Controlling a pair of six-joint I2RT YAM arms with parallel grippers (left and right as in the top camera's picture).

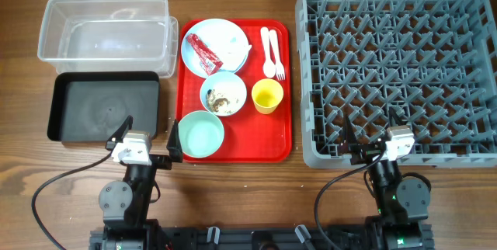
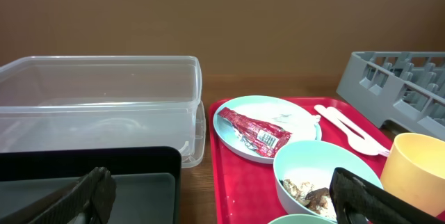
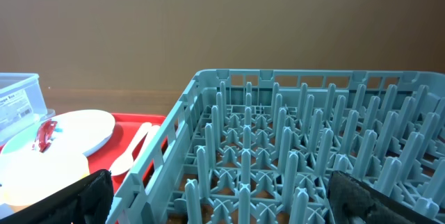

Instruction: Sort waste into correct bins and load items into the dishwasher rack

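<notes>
As they point forward, both end effectors point(image 1: 149, 132) point(image 1: 373, 130) gape.

left arm point(image 1: 129, 174): folded low, jaws spread wide, empty | right arm point(image 1: 394, 178): folded low, jaws spread wide, empty

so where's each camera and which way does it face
Overhead: above the table, straight down; left gripper and right gripper open at the near edge.
Left wrist: behind the left gripper, facing forward over the black tray and clear tub; its fingers at the bottom.
Right wrist: behind the right gripper, facing into the rack; its fingers at the bottom.
Shared: both wrist views catch the plate and red wrapper.
</notes>
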